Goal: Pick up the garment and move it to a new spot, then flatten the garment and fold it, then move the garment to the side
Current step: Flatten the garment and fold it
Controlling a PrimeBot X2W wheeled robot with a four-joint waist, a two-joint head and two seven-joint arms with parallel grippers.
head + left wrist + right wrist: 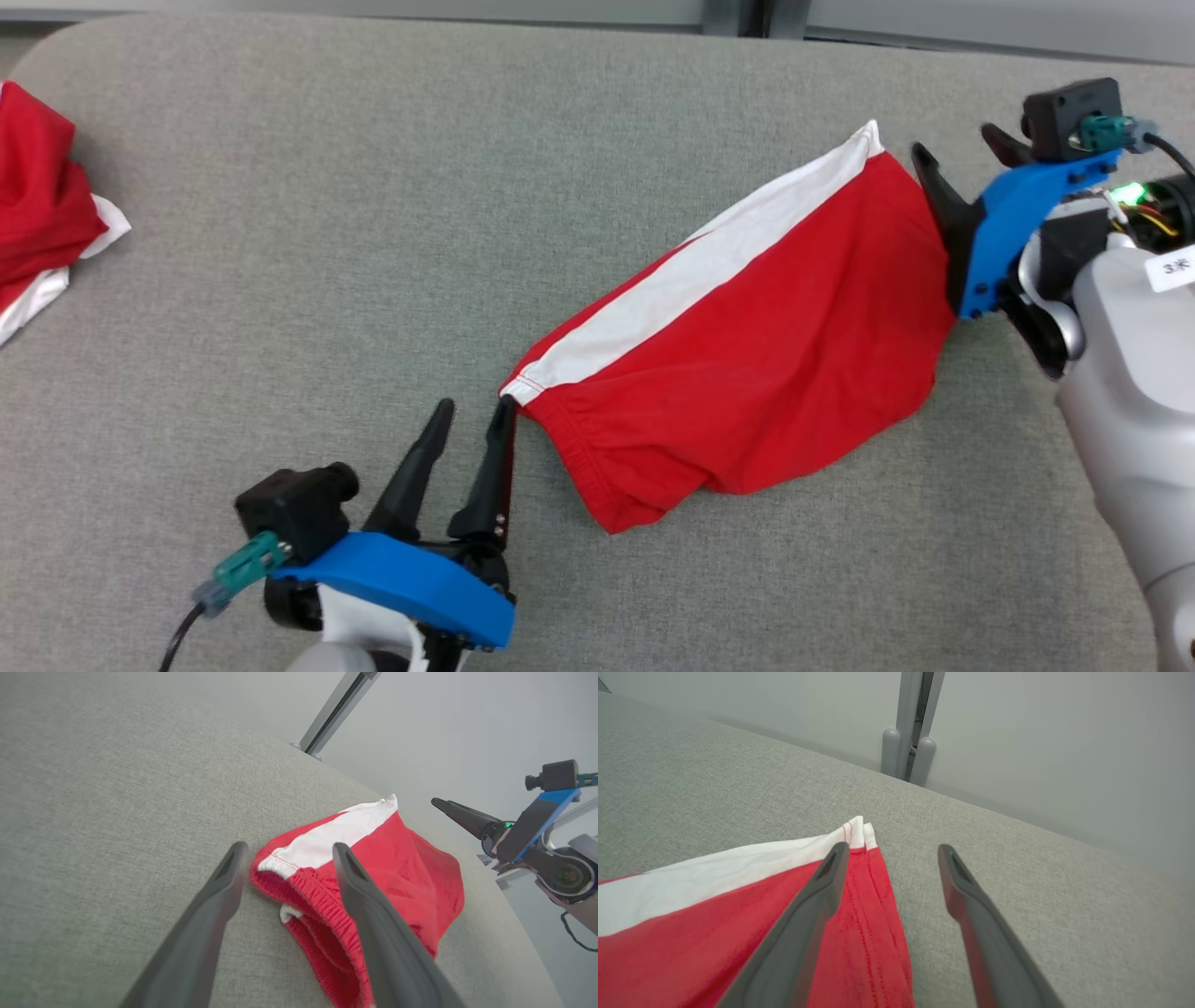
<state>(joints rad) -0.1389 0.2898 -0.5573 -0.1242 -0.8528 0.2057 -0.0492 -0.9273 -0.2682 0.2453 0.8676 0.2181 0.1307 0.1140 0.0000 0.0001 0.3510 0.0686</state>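
Observation:
The garment point(747, 345), red shorts with a white side stripe, lies slack and slanted on the grey fabric table point(373, 187), right of centre. My left gripper point(476, 406) is open at its lower-left waistband corner, the inner finger touching the hem. In the left wrist view the gripper point(288, 848) straddles that corner of the garment point(411, 872), gripping nothing. My right gripper point(954, 140) is open at the garment's upper-right edge. Its wrist view shows the gripper point(893, 848) with one finger over the red cloth point(691, 933) and the other over bare table.
A second red and white cloth point(37, 205) is bunched at the table's far left edge. A grey wall with a vertical post point(908, 742) runs behind the table's back edge. Bare table surface lies between the two cloths.

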